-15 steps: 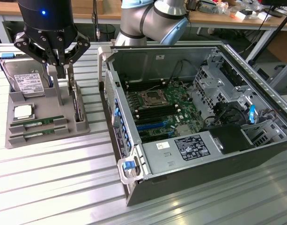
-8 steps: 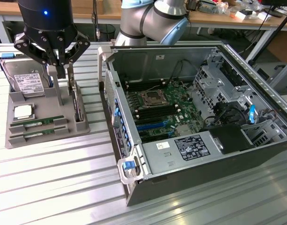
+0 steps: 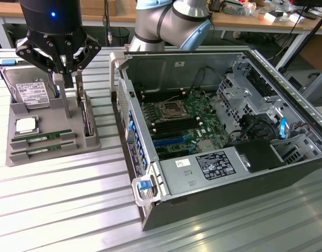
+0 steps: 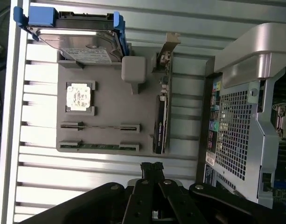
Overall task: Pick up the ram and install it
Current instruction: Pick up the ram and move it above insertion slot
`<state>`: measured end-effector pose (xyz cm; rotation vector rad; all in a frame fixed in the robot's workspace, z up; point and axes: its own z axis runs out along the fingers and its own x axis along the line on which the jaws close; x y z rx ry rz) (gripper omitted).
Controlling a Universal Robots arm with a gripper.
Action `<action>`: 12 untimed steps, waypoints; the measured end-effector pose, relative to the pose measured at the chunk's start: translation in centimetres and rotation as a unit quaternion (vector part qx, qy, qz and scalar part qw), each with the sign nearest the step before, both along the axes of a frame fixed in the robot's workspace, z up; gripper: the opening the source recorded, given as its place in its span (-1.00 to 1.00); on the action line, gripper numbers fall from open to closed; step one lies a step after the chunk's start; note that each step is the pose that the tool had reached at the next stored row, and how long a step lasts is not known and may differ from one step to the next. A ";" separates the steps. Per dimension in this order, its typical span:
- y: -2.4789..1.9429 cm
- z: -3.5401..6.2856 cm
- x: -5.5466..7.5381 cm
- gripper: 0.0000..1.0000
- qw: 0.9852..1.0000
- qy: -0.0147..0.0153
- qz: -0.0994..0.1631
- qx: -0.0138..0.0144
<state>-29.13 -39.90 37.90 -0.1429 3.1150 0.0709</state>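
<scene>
Exterior view: ram stick (image 3: 42,137) lies flat in its slot on the grey tray (image 3: 61,123), second ram stick (image 3: 44,145) in the slot just beside it, parallel. Same tray holds a processor chip (image 3: 25,125), a hard drive (image 3: 32,92) leaning in its end slot, and an expansion card (image 3: 86,118) standing on edge. Gripper (image 3: 68,79) hangs over the tray between drive and card, apart from both sticks, jaws clenched, nothing held. Open computer case (image 3: 218,184) sits at the exterior view's right, motherboard (image 3: 182,118) inside.
</scene>
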 end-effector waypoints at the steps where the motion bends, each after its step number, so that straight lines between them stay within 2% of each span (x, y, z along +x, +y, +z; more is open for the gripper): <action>1: 0.00 0.00 0.0 -0.79 1.000 0.000 0.003 0.000; 12: 0.00 0.00 0.0 -0.79 0.999 0.000 0.043 0.000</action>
